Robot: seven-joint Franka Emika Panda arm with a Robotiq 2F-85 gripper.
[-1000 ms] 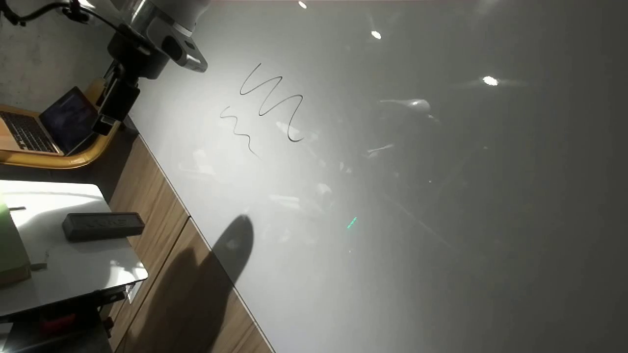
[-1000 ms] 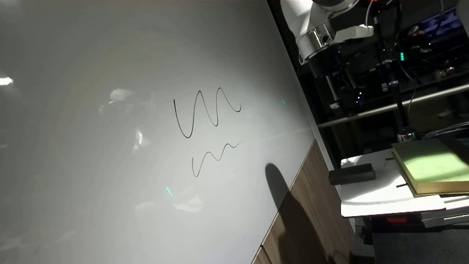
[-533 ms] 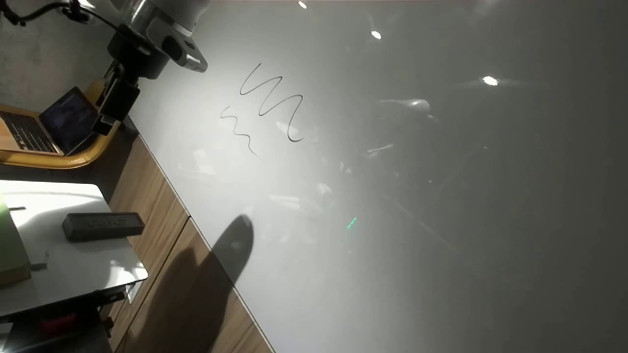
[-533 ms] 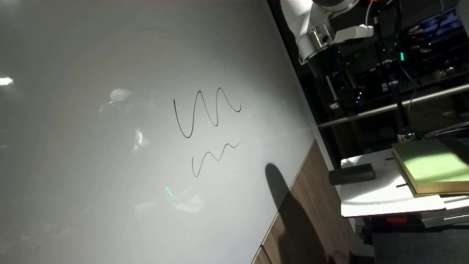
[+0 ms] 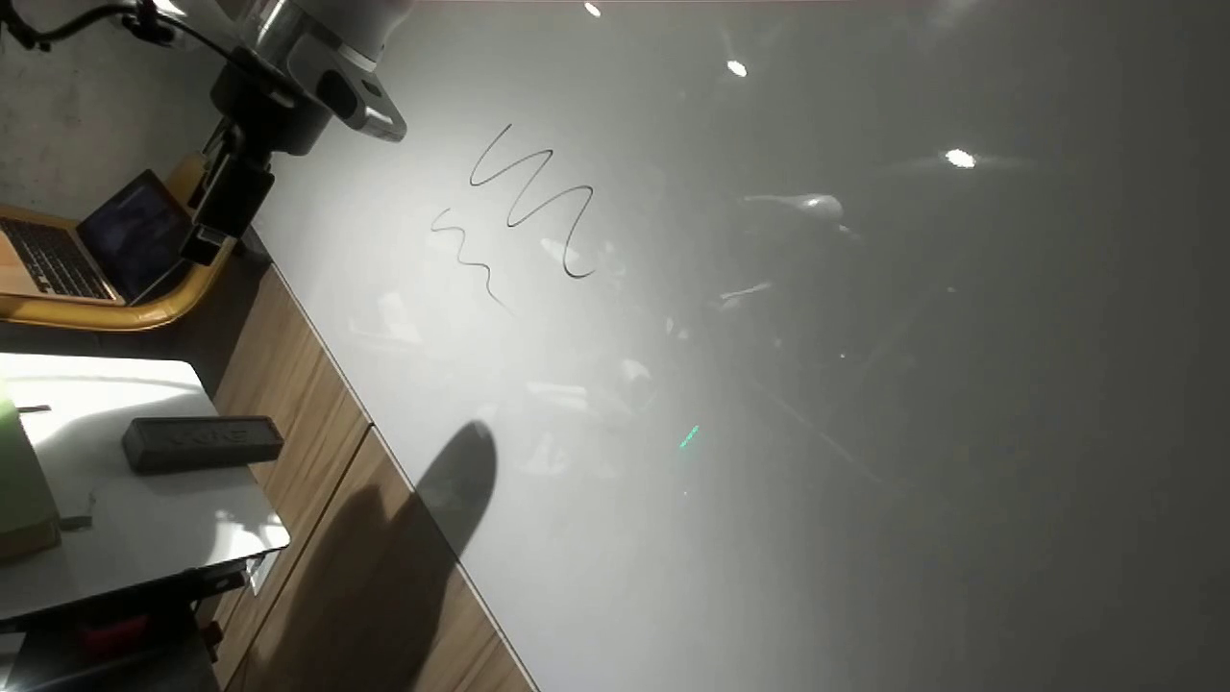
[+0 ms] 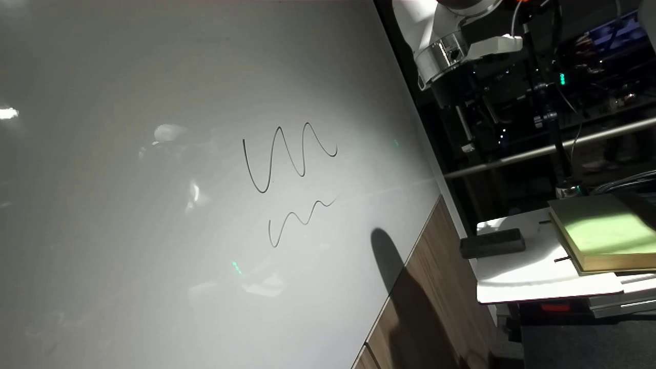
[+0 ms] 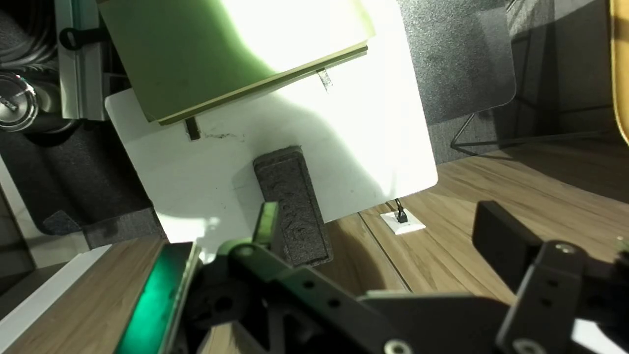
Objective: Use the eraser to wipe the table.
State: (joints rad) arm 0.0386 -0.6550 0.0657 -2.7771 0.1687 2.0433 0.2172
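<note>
eraser [image 7: 295,204] on the small white desk [image 7: 182,172], one end past the edge; gripper [image 7: 383,225] apart from it, jaws spread wide, nothing held; best to centre over it, pinch squarely on the long sides, then lift before crossing to the table [image 5: 865,529].

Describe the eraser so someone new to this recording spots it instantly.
Beside the huge glossy table stands a small white desk. On it, one end overhanging, lies the eraser: a dark grey bar, darker and narrower than the green slab nearby.
</note>
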